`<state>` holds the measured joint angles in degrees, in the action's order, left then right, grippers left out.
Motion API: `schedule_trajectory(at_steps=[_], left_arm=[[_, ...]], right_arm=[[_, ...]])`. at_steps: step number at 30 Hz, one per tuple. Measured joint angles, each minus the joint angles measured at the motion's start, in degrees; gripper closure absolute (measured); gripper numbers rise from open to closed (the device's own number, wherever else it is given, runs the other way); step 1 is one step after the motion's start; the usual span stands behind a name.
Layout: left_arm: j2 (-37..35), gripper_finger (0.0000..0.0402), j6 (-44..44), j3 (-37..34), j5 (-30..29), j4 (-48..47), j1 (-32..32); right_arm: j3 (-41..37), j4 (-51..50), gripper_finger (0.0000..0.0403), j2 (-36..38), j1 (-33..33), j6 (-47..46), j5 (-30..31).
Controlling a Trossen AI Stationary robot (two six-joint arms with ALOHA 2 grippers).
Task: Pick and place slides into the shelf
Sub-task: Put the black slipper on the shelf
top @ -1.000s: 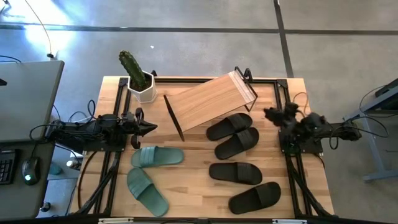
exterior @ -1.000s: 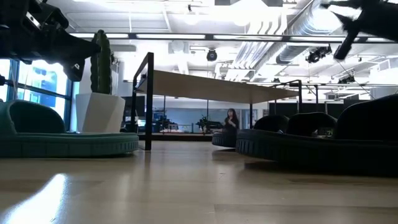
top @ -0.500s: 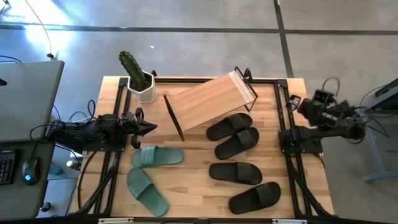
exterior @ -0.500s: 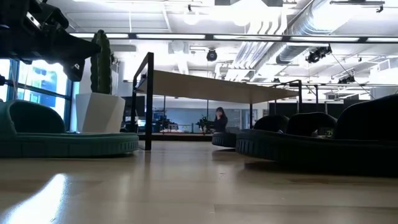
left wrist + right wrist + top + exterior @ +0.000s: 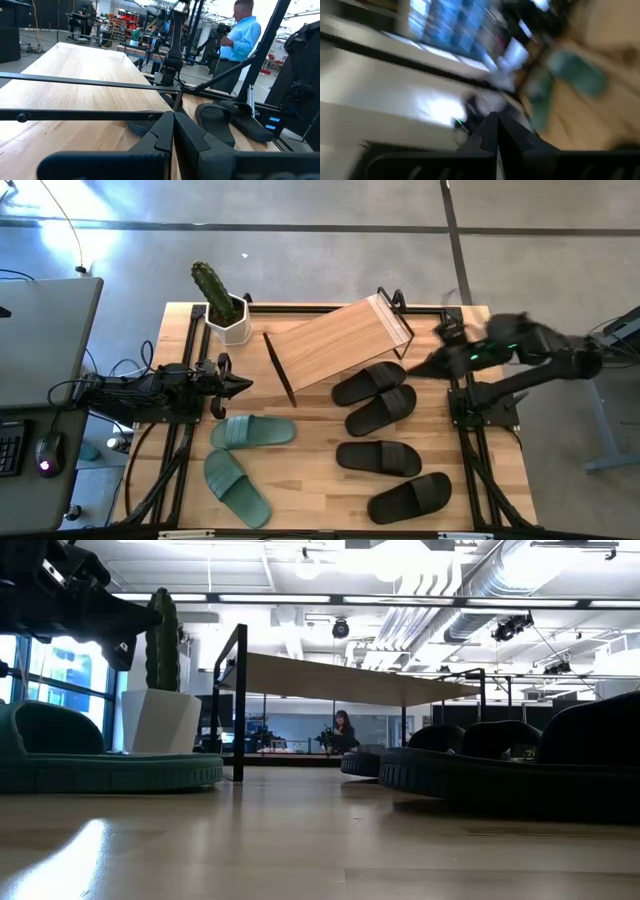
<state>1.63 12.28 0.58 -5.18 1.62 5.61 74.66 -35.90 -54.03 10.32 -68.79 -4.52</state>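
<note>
Four black slides lie on the table's right half: two side by side close to the shelf, two nearer. Two sage green slides lie on the left. The shelf stands askew at the far middle, its wooden board carried on the black wire frame. My left gripper waits shut at the left edge, above the green slides. My right gripper, blurred and shut, hovers just right of the two far black slides.
A white pot with a cactus stands at the far left corner beside the shelf. A thin dark rod lies along the shelf's left end. Bare wood shows between the green and black slides. People move in the room beyond.
My right arm has risen from its place at the table's right edge, swung out over that edge, then reached toward the table's left, ending beside the two far black slides. The slides and shelf lie as before. A person in the background has walked a little.
</note>
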Motion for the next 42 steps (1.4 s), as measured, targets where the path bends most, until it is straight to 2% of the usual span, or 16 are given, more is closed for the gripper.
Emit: schedule_trajectory(at_steps=[3,11,16,20,25,29,34,37,42], left_arm=[[0.0,0.0399,0.0,0.0,0.0,0.0,0.0],[0.0,0.0399,0.0,0.0,0.0,0.0,0.0],[0.0,0.0399,0.0,0.0,0.0,0.0,0.0],[0.0,0.0399,0.0,0.0,0.0,0.0,0.0],[0.0,0.0399,0.0,0.0,0.0,0.0,0.0],[0.0,0.0399,0.0,0.0,0.0,0.0,0.0],[0.0,0.0399,0.0,0.0,0.0,0.0,0.0],[0.0,0.0399,0.0,0.0,0.0,0.0,0.0],[0.0,0.0399,0.0,0.0,0.0,0.0,0.0]], right_arm=[[9.7,-12.5,0.0402,-9.3,4.8,-2.6,1.0],[34.3,-42.1,0.0402,-32.2,17.2,-14.6,8.6],[45.4,-54.8,0.0402,-45.2,23.1,-24.9,5.5],[47.7,-53.5,0.0402,-52.1,26.9,-31.0,2.8],[46.2,-54.1,0.0402,-59.6,31.1,-37.0,-9.3],[43.7,-54.1,0.0402,-63.6,34.0,-42.4,-14.4],[40.0,-54.1,0.0402,-65.3,36.0,-52.0,-15.0],[38.2,-54.2,0.0402,-65.3,36.7,-56.5,-13.1],[37.2,-54.1,0.0374,-65.3,37.6,-55.7,-8.9]])
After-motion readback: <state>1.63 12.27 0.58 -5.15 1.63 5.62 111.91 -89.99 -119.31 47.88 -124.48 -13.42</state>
